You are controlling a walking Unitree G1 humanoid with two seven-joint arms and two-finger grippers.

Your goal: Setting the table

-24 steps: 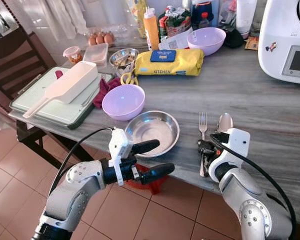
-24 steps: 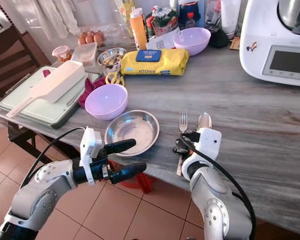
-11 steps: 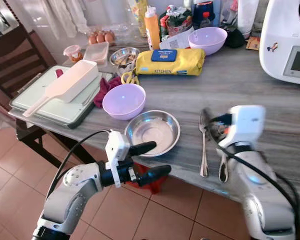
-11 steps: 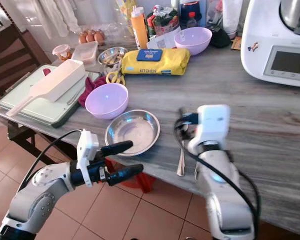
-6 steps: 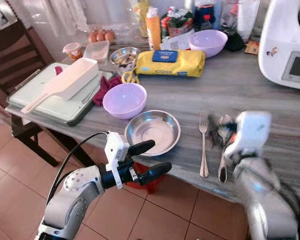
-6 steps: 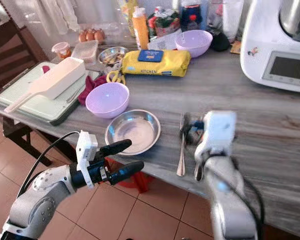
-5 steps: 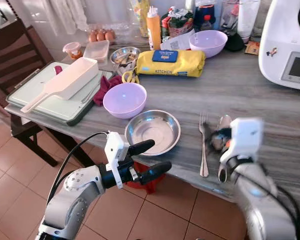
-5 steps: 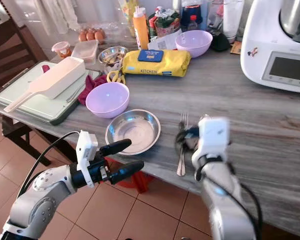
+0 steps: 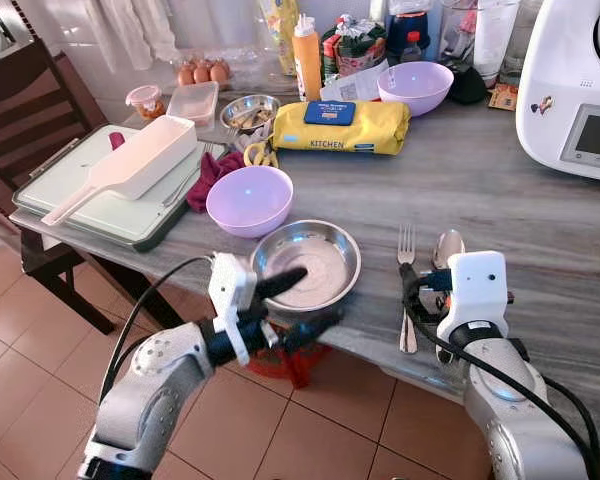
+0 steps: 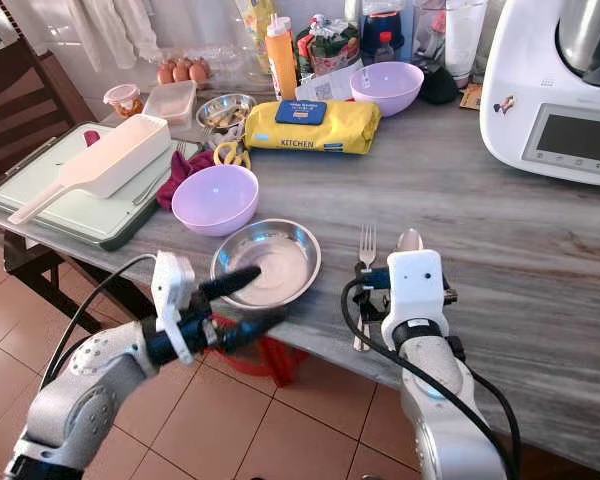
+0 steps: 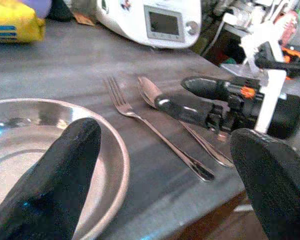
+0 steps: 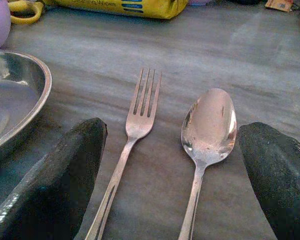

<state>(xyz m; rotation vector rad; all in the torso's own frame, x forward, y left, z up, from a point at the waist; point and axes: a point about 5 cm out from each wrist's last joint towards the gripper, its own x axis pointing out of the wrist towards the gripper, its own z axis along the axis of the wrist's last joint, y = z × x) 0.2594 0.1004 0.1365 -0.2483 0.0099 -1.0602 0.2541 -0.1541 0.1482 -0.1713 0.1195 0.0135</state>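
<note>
While the steel plate (image 9: 307, 262) sat near the table's (image 9: 540, 210) front edge, you had the fork (image 12: 135, 122) and spoon (image 12: 209, 124) lying side by side just right of it. Your right gripper (image 12: 175, 165) straddled both, fingers spread and empty. Your left gripper (image 9: 285, 308), also spread, hovered at the plate's near rim. One place looked laid; no cup was set there.

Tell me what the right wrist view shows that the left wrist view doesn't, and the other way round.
Right wrist view alone: the yellow scissor handles, and the open right gripper's fingers framing the fork and spoon from close above.

Left wrist view alone: the white kitchen machine with its screen, the right gripper seen from the side, and one finger over the steel dish's rim.

Both: fork, spoon, steel dish, yellow wipes pack, grey table.
</note>
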